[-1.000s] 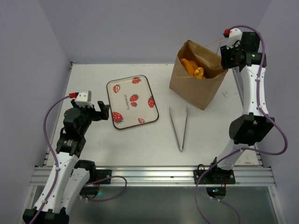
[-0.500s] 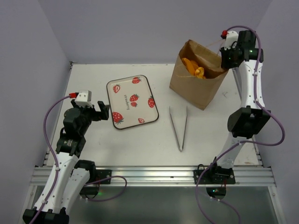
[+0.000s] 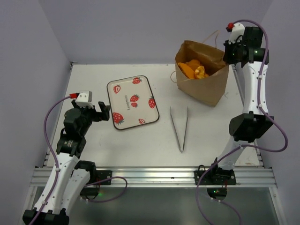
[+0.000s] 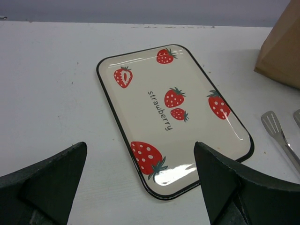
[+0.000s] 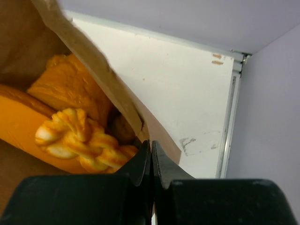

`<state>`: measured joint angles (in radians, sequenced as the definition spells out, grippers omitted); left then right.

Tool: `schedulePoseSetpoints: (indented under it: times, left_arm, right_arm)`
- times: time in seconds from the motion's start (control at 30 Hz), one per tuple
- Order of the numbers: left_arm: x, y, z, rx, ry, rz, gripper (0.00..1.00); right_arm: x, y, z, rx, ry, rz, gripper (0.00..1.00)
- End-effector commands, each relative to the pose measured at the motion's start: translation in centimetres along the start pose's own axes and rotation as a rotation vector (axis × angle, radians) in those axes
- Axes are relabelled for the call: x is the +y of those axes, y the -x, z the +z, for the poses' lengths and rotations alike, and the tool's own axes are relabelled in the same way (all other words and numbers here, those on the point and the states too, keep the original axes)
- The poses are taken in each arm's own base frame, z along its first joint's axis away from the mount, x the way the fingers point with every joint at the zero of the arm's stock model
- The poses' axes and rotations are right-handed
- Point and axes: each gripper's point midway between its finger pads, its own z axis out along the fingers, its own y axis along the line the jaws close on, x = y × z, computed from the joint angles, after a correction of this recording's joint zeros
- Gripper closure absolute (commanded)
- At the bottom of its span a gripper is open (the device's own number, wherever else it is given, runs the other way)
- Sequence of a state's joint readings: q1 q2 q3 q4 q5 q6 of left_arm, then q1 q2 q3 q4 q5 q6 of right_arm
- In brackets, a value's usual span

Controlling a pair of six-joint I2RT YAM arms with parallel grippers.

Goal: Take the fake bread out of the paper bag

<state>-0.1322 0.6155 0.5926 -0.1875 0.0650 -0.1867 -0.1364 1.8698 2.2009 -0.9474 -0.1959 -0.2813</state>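
The brown paper bag [image 3: 206,89] stands at the back right of the table, its mouth open toward the camera. Glossy orange fake bread [image 3: 193,70] fills it. My right gripper [image 3: 228,57] is at the bag's right rim, shut on the paper edge. In the right wrist view the jaws [image 5: 151,151] pinch the bag wall [image 5: 89,61], with a braided loaf [image 5: 79,136] and another orange piece [image 5: 65,84] just inside. My left gripper [image 3: 104,112] stays open and holds nothing beside the tray, far from the bag; its wrist view shows the gripper [image 4: 140,157] wide over the tray corner.
A white strawberry tray [image 3: 109,96] lies left of centre, also seen as tray [image 4: 140,108] in the left wrist view. Silver tongs [image 3: 179,126] lie on the table in front of the bag. The back wall and the right rail are close behind the bag.
My right gripper has closed on the bag's right rim and pulled it. The bag has shifted to the right and back. The left arm has not moved.
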Motion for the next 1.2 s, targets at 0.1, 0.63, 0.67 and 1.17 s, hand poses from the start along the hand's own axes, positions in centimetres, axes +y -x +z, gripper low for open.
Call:
schedulePoseSetpoints:
  times: [0.1,0.63,0.67,1.17]
  left_arm:
    - [-0.4,0.9,0.2,-0.037,-0.024,0.030,0.00]
    - [-5.0,-0.2,0.6,-0.002,-0.281,-0.015,0.00]
    - [-6.4,-0.6,0.4,0.022,-0.360,-0.030,0.00]
    - [-24.6,-8.6,-2.6,0.428,-0.495,-0.325,0.01]
  right_arm:
    - [-3.5,10.1,-5.9,-0.349,-0.194,-0.030,1.00]
    - [2.0,-2.3,-7.1,-0.281,-0.074,-0.267,1.00]
    - [2.2,-3.2,-7.4,-0.273,-0.071,-0.271,1.00]
    - [4.3,-9.1,-5.9,-0.228,-0.044,-0.001,1.00]
